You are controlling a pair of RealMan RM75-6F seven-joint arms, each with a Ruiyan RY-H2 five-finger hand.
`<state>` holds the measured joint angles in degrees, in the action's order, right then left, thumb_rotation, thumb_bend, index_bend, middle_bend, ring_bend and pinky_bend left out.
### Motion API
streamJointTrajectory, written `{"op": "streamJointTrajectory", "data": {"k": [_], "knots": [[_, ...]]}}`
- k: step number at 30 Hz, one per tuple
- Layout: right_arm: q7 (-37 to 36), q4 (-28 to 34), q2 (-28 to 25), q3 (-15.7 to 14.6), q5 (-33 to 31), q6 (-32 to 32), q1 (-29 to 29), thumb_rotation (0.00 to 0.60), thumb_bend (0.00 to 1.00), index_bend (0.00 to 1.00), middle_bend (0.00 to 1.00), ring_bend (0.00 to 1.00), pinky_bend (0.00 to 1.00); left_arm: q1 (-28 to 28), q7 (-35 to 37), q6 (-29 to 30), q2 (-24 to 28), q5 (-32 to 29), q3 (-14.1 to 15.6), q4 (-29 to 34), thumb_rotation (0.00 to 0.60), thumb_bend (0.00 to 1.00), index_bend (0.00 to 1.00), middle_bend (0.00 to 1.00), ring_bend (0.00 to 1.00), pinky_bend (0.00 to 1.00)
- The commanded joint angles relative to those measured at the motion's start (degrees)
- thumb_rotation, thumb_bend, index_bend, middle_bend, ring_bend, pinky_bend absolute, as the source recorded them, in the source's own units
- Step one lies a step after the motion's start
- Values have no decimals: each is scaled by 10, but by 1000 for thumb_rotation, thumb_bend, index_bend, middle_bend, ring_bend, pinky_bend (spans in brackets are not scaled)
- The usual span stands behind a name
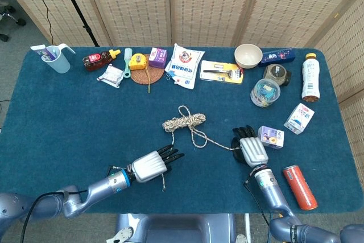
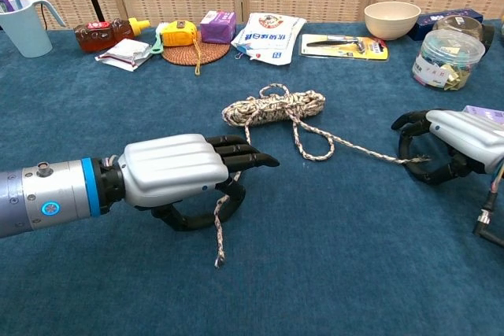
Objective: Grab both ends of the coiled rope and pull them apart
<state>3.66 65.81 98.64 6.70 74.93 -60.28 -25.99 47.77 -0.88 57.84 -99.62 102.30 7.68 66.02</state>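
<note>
From the head view, the coiled rope (image 1: pixel 183 122) lies mid-desk, a light, limp braided cord whose two tails trail near-left and right, best taken at those free tails. The left hand (image 1: pixel 151 165) curls around one tail; the right hand (image 1: pixel 248 146) closes on the other. From the chest view, the speckled, rough strand passes through the left hand's dark fingers (image 2: pixel 246 157).

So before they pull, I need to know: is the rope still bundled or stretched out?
Still bundled. The rope lies as a coil mid-table, with only its two tails leading out to the hands.
</note>
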Motion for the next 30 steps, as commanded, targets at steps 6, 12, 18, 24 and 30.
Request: {"op": "streamJointTrajectory", "data": {"k": [6,12,18,24,30], "knots": [[-3,-2,2,0,4,-3,0,600,573,665,224,137,0,-4,5,9,2,2,2,-3,600,430,568,0,0,0],[-7,-4,4,1,7,-9,1,600,582,681,239,155,0,-6,10,16,3,4,5,-4,600,430,582,0,0,0],[-11,-2,3,2,11,-13,0,600,592,692,252,171,0,-10,16,26,12,8,9,0,600,429,592,0,0,0],[-13,4,0,4,17,-19,-1,600,600,705,267,185,0,-18,23,46,31,10,11,12,600,431,604,0,0,0],[-9,17,-10,8,22,-29,-3,600,603,711,274,195,0,-29,32,63,54,6,13,21,600,430,619,0,0,0]]}}
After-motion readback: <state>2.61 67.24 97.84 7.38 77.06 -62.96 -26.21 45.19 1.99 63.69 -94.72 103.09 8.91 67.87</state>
